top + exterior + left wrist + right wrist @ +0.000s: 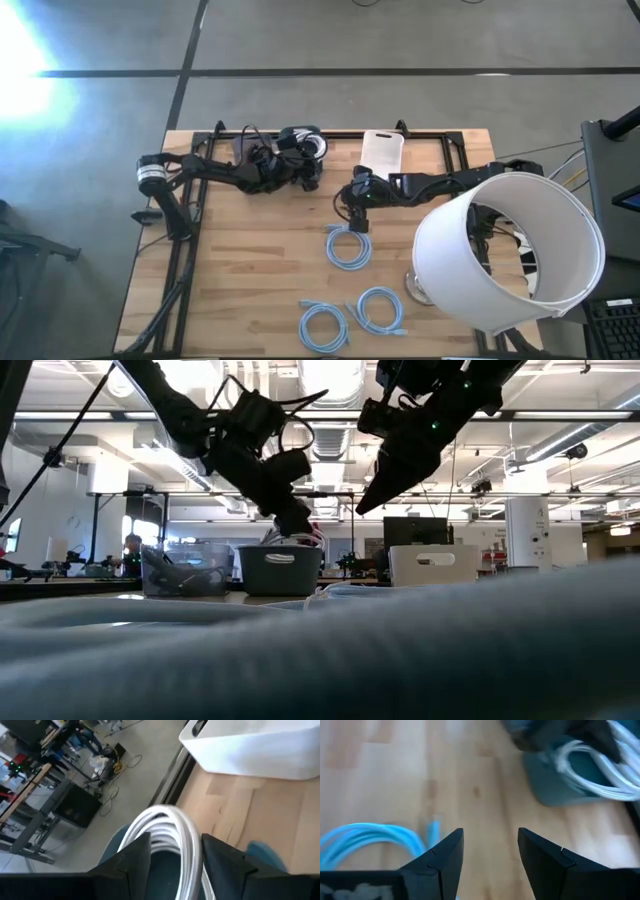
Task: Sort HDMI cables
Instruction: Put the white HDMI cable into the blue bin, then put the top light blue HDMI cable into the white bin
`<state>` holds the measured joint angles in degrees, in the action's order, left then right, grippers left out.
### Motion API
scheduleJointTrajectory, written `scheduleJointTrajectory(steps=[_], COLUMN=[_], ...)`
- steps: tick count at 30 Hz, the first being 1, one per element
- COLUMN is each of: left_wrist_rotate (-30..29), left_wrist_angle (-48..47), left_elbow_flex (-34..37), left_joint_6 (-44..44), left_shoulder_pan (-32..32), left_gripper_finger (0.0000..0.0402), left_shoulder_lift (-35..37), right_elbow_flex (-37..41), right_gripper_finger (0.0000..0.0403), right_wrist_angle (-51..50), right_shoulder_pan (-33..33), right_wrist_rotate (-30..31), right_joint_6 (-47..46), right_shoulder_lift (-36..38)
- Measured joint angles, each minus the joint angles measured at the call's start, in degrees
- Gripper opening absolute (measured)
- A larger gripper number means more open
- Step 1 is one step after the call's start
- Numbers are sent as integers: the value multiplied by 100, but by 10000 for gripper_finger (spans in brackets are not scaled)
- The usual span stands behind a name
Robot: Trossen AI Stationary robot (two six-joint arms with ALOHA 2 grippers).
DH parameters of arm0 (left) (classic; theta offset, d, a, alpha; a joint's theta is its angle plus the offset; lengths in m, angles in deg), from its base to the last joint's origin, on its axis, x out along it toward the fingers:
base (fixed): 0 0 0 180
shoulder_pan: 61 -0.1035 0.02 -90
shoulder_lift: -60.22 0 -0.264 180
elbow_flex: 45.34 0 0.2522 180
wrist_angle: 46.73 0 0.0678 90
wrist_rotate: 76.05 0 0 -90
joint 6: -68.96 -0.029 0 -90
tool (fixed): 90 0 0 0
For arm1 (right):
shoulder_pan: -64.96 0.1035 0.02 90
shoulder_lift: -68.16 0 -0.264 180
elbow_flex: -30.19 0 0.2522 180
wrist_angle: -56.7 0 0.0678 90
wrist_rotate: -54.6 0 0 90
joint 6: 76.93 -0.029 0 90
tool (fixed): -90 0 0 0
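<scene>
Three light blue coiled HDMI cables lie on the wooden worktop (250, 250): one mid-worktop (348, 246), two (324, 325) (380, 309) near its front edge. Our left tool (175, 851) releases a white cable coil (167, 827) over the dark grey bin (280, 569) at the back edge. Our right tool (487, 851), fingers apart and empty, hovers beside the mid-worktop coil. We judge these coils light and springy; pinching across several loops should hold best.

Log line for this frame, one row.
left gripper: opening to release white cable, over grey bin | right gripper: open, above table near blue cable
</scene>
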<state>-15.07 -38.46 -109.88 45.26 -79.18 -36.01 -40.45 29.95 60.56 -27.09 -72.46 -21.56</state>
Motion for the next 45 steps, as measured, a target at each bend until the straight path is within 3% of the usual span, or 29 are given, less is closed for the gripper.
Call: scheduleJointTrajectory(steps=[11,15,18,23,32,40,45], left_wrist_rotate=[58,892,1023,396,433,2096,2146], left_wrist_angle=[-1429,-1456,-1184,-739,-1106,-1485,-1914], left_elbow_flex=[-530,-582,-582,-582,-571,-542,-521], left_joint_6=[106,254,258,89,116,339,723], left_shoulder_pan=[43,159,205,175,357,918,1127], left_gripper_finger=[218,224,223,222,219,208,206], left_shoulder_lift=[1,2,2,4,48,595,847], right_elbow_flex=[0,1,2,4,4,2,11], right_gripper_finger=[183,178,173,165,161,162,162], right_wrist_angle=[-1,10,-2,-9,-14,-549,-586], right_shoulder_pan=[10,13,11,11,11,9,13], right_wrist_rotate=[-1410,-1723,-1735,-1735,-1784,-1737,-1366], right_joint_6=[-2,23,48,63,-140,-725,-597], right_shoulder_lift=[-75,-283,-443,-570,-571,-573,-684])
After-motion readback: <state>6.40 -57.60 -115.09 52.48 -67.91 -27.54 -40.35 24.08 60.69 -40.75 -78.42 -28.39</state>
